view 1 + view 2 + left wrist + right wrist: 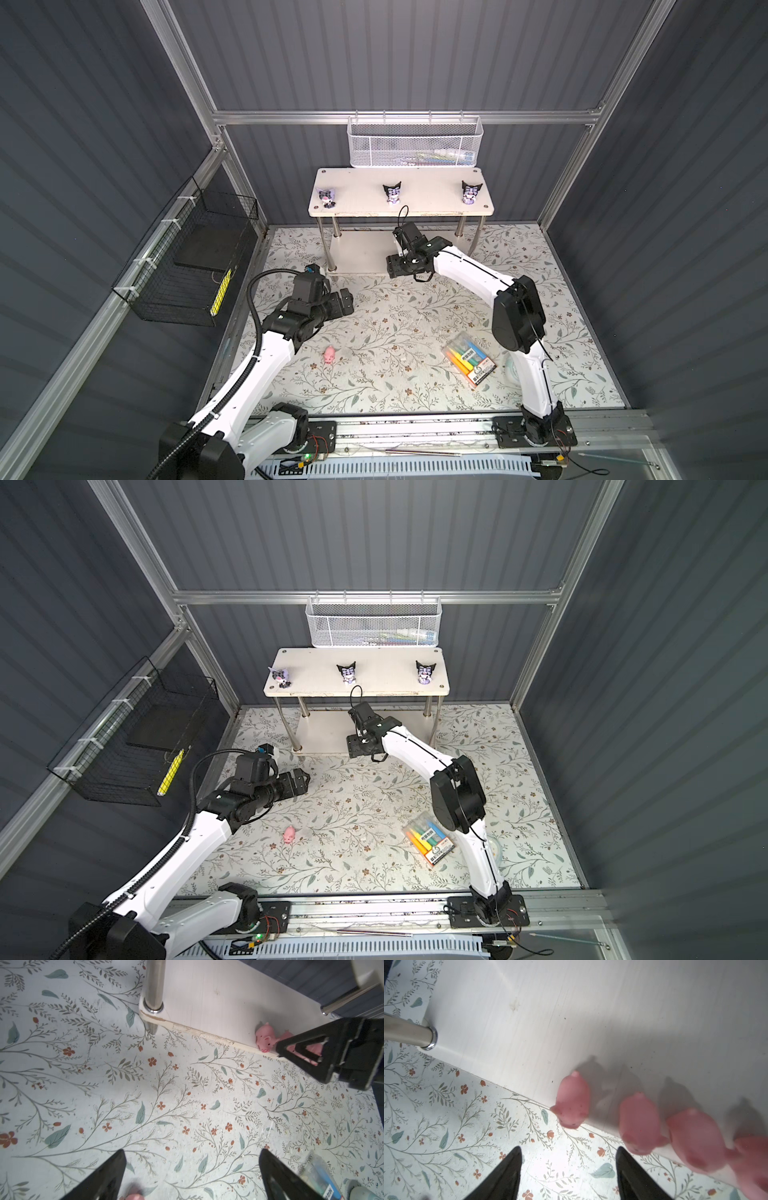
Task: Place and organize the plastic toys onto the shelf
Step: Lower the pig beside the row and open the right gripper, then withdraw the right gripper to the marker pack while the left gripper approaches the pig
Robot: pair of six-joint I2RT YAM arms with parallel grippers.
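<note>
The white two-tier shelf (357, 203) stands at the back, with three black-eared figurines (392, 193) spaced along its top board. Several pink pigs (573, 1103) stand in a row along the front edge of the lower board (529, 1022). My right gripper (568, 1148) hovers open just in front of that edge, nothing between its fingers; in both top views it sits at the lower board (392, 266). Another pink pig (330, 354) lies on the floral mat. My left gripper (347, 301) hangs open and empty above the mat, in front of the shelf's left end.
A pack of coloured markers (469, 358) lies on the mat at the right, with a pale-blue clock (513, 365) partly hidden under the right arm. A white mesh basket (413, 143) hangs behind the shelf. A black wire basket (187, 266) hangs on the left wall.
</note>
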